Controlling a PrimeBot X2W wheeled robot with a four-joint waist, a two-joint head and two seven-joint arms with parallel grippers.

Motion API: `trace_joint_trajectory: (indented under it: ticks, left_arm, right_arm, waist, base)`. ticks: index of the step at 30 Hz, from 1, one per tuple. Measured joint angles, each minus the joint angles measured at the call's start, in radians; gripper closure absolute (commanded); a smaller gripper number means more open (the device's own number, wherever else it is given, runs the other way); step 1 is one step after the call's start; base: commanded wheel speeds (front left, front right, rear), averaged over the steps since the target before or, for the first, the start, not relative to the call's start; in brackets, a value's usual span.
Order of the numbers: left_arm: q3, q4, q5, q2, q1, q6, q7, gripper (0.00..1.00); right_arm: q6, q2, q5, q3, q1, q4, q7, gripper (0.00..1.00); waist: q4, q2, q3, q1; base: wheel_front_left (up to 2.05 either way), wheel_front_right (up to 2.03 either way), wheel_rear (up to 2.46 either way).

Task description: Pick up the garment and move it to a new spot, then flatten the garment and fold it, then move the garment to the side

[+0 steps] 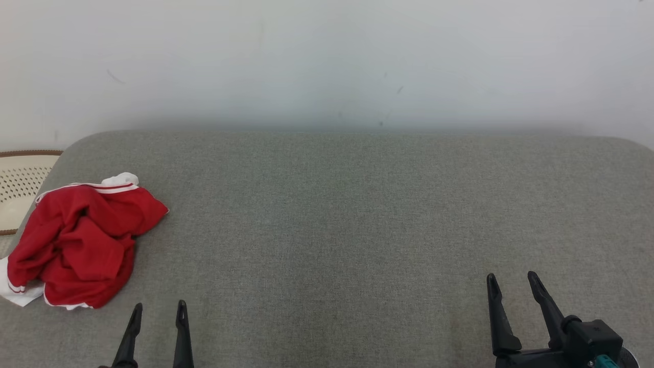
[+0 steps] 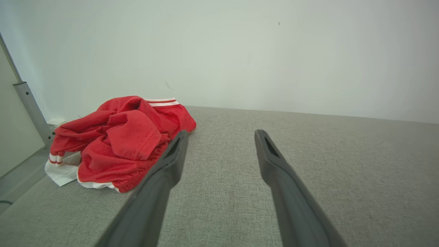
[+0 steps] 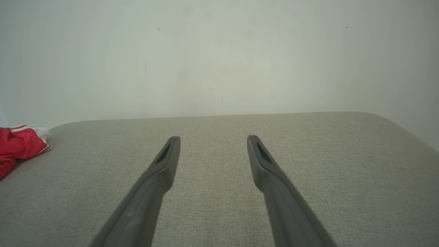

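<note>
A crumpled red garment (image 1: 82,240) with white trim lies in a heap at the left end of the grey padded surface (image 1: 357,214). My left gripper (image 1: 159,306) stands open just right of and nearer than the heap, with nothing between its fingers. In the left wrist view the garment (image 2: 120,140) lies ahead and left of the open left gripper (image 2: 221,133). My right gripper (image 1: 512,278) is open and empty far off at the lower right. From the right wrist, only an edge of the garment (image 3: 19,144) shows at far left, well away from that gripper (image 3: 212,139).
A pale wall (image 1: 327,61) runs along the surface's far edge. A perforated cream basket (image 1: 20,184) with a brown rim sits past the left edge. A grey metal post (image 2: 31,109) stands beyond the garment in the left wrist view.
</note>
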Motion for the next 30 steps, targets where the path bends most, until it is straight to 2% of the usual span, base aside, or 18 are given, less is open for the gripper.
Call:
trace_joint_trajectory:
  ticks: [6,13,30]
  left_arm:
    - [-0.03,-0.009,0.027,0.022,0.0,-0.039,-0.014,0.0]
    - [-0.04,-0.015,0.033,0.035,0.0,-0.062,-0.022,0.0]
    - [-0.042,-0.017,0.023,0.042,0.0,-0.073,-0.022,0.0]
  right_arm:
    - [0.0,0.0,-0.05,0.003,0.004,-0.015,-0.004,0.0]
    - [0.0,0.0,-0.071,0.008,0.007,-0.018,-0.01,0.0]
    - [0.0,0.0,-0.07,0.007,0.018,-0.018,-0.013,0.0]
  waist:
    - [0.002,0.0,-0.002,0.0]
    - [0.002,0.0001,-0.005,0.0]
    - [0.005,0.0,-0.006,-0.0001]
  base:
    - [0.0,0.0,0.0]
    - [0.0,0.0,0.0]
    - [0.0,0.0,0.0]
